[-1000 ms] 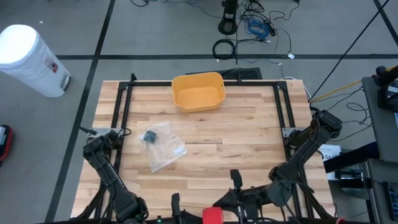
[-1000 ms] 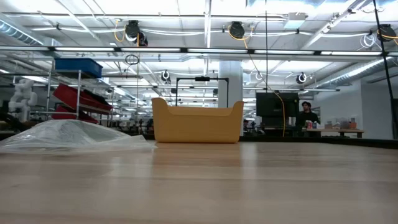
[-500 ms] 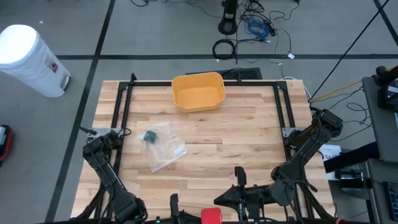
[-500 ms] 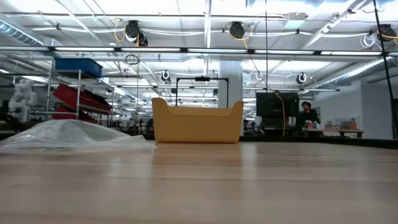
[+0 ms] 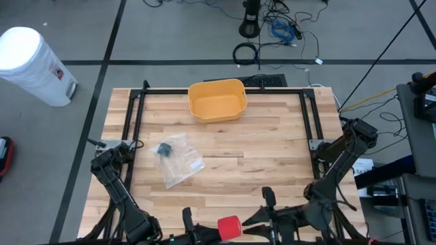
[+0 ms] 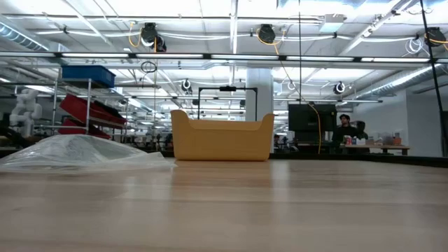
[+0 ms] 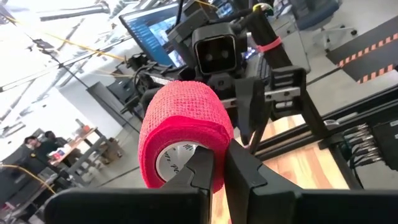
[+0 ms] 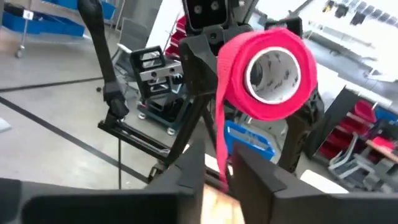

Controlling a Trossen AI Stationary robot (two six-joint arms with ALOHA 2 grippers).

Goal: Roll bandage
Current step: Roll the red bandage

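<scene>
- High view: both arms sit at the near edge of the wooden counter [image 5: 272, 150]. The red bandage roll [image 5: 229, 226] is off the near edge, between the two tools.
- High view: left tool [image 5: 194, 226] is just left of the roll, right tool [image 5: 262, 219] just right of it. Finger state not readable from here.
- High view: yellow bin [image 5: 216, 100] sits at the far middle of the counter; its inside looks bare yellow, no contents visible.
- High view: clear plastic bag [image 5: 178, 160] lies left of centre with a small dark item [image 5: 164, 150] inside it. White trash can [image 5: 34, 64] stands on the floor, well off the far left corner.
- Low view: bin [image 6: 221, 137] stands upright at mid-counter, bag [image 6: 80, 152] to its left. No arms or roll in frame. A person [image 6: 344, 128] is far back in the room.
- Left wrist view: left tool [image 7: 219, 171] is clamped together on the wall of the roll [image 7: 183, 127], one finger inside the core. Right arm's camera housing [image 7: 216, 55] is just behind the roll.
- Right wrist view: roll [image 8: 270, 71] faces the camera, core visible. A loose red strip [image 8: 222, 130] hangs from it and runs down between the right tool's [image 8: 219, 171] fingers. Fingers are slightly apart; cannot tell whether they pinch the strip.
</scene>
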